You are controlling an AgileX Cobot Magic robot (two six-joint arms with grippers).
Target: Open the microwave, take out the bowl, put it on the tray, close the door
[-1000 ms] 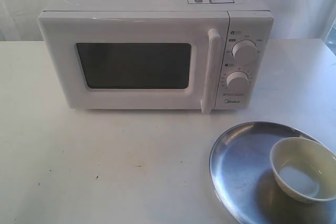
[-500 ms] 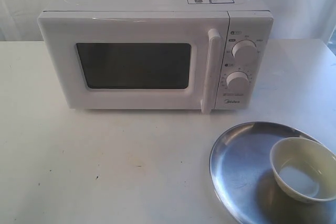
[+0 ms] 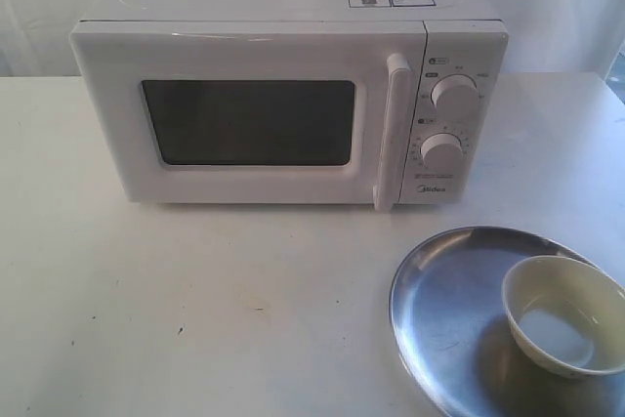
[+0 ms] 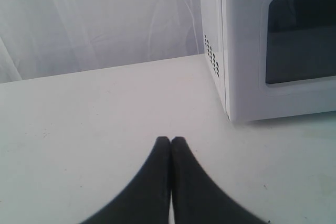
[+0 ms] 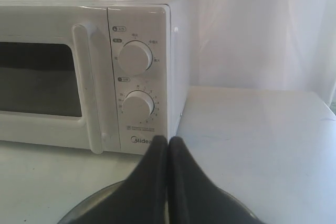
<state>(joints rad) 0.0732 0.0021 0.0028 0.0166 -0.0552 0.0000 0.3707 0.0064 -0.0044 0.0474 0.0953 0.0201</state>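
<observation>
The white table (image 3: pixel 195 290) carries two things. The microwave (image 3: pixel 283 114) stands at its far side. The tray (image 3: pixel 439 310) lies nearer, to the right.

tray (image 3: pixel 439 290): shiny steel | bowl (image 3: pixel 564 327): glossy ceramic | table (image 3: pixel 195 300): matt

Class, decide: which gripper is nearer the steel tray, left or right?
Right. The right gripper, shut, is high above the table, facing the microwave's dials. The left gripper, also shut, is over the table beside the microwave's other side, no tray in its view.
</observation>
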